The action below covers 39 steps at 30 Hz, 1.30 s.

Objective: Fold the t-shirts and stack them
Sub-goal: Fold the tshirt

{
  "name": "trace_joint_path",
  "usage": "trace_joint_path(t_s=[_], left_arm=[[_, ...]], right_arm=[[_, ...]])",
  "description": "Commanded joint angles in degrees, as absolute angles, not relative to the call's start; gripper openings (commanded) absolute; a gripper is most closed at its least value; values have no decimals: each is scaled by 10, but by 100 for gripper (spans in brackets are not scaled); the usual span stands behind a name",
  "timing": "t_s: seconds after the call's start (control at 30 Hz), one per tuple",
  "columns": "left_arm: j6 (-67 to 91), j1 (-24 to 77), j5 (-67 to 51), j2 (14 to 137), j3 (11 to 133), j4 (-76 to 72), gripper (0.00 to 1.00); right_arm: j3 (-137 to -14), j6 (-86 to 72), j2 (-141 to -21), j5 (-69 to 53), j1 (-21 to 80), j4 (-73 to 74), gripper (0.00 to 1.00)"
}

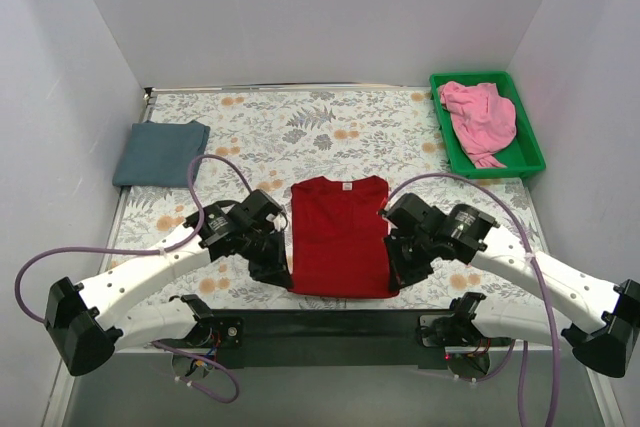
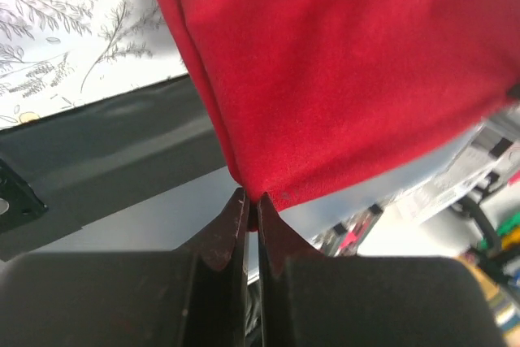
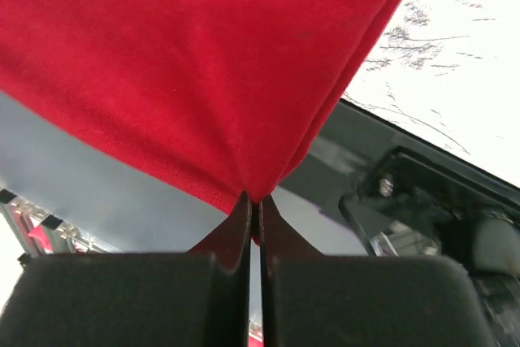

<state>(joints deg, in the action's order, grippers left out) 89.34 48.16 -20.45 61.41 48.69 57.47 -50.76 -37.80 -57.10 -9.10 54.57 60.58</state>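
The left tool (image 2: 252, 201) is clenching the near left corner of the dark red t-shirt (image 1: 340, 237), and the right tool (image 3: 253, 201) is pinching the near right corner the same way. In both wrist views I am seeing the jaws closed on a peak of red cloth at the hem. The shirt is lying with only its collar end on the middle of the worktop (image 1: 330, 127), its hem held up close to the near edge. Its long axis is running straight away from the arm bases, with the collar at the far end. So I am judging the coming move as a carry of the hem away from me toward the collar, with each arm equally near its own corner. The slate blue-grey t-shirt (image 1: 160, 152) is sitting folded at the far left, well apart from the red one. The pink t-shirt (image 1: 480, 117) is lying bunched inside the green bin (image 1: 448, 159) at the far right. I am making out a small pale neck label (image 1: 347, 186) inside the red collar, too small to read, and I am finding no other brand or writing.
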Motion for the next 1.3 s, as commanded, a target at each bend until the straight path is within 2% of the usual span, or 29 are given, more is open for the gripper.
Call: trace_joint_path(t_s=[0.0, 0.23, 0.47, 0.63, 0.97, 1.27], left_arm=[[920, 479, -138, 626, 565, 635, 0], [901, 437, -11, 690, 640, 601, 0], [878, 376, -7, 736, 638, 509, 0], [863, 328, -7, 762, 621, 439, 0], [847, 309, 36, 849, 622, 367, 0], [832, 301, 85, 930, 628, 308, 0]], right_arm=[[-611, -349, -602, -33, 544, 743, 1], [-721, -274, -683, 65, 451, 751, 1], [-781, -193, -760, 76, 377, 691, 1], [-790, -164, -804, 64, 351, 614, 1], [-837, -123, -919, 65, 325, 534, 1], [-788, -118, -966, 62, 293, 448, 1]])
